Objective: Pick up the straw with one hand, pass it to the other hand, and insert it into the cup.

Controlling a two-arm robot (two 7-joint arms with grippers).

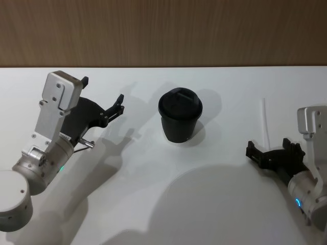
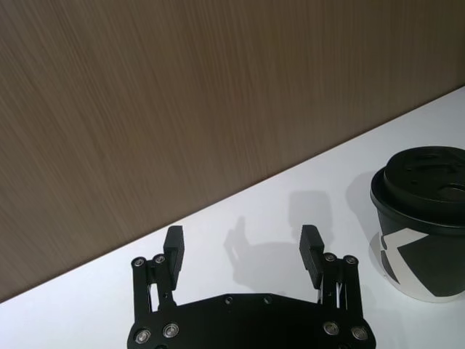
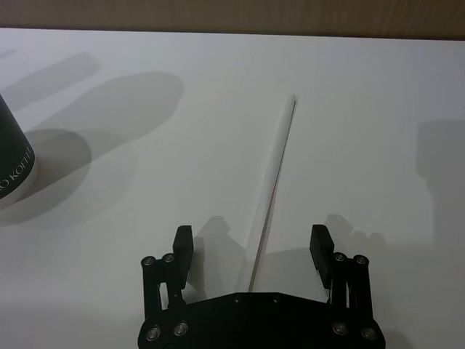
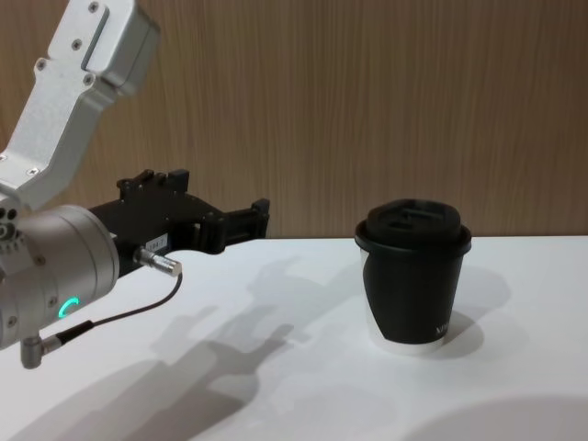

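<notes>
White straw lying flat on the table, well right of the cup.
Right gripper sits at the straw's near end, its fingers spread wide with one on each side (nothing clamped). Left gripper hangs raised at the table's left, fingers likewise apart, clear of the lidded black cup standing upright mid-table.

Brightly lit from overhead, with soft doubled grey shadows of the left hand and the cup spread over the white desk, a broad rounded shadow low in the head view, faint sheen on the cup's lid, dimmer on the wood wall
</notes>
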